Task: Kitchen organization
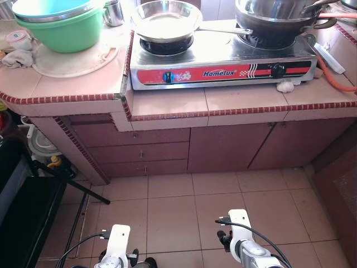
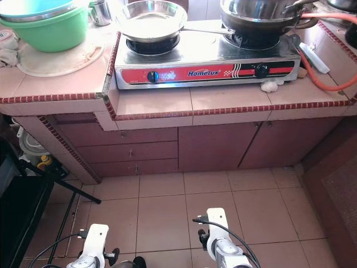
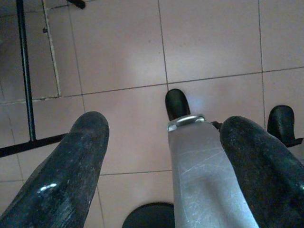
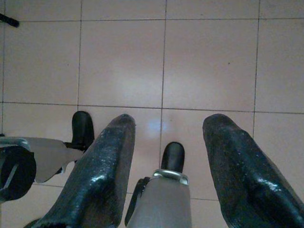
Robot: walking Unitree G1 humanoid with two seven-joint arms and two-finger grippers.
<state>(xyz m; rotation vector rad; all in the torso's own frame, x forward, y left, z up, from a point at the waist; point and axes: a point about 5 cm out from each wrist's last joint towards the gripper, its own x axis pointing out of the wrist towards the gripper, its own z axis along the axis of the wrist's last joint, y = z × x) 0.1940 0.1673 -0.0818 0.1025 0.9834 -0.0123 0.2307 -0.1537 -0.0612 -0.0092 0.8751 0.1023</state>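
Note:
A two-burner Homelux gas stove (image 1: 223, 67) sits on the pink tiled counter (image 1: 72, 89). A steel frying pan (image 1: 165, 21) rests on its left burner, and a dark wok (image 1: 279, 22) holding steel bowls rests on the right one. Left of the stove, a green basin (image 1: 61, 28) with a blue bowl (image 1: 47, 6) inside stands on a round mat. Both arms hang low over the floor. My left gripper (image 3: 164, 142) and my right gripper (image 4: 168, 137) are open and hold nothing.
A steel cup (image 1: 114, 12) stands behind the basin. A garlic bulb (image 1: 285, 86) and an orange gas hose (image 1: 334, 78) lie by the stove's right end. Cabinet doors and drawers (image 1: 167, 151) run below. A black stand (image 1: 33, 184) occupies the floor at left.

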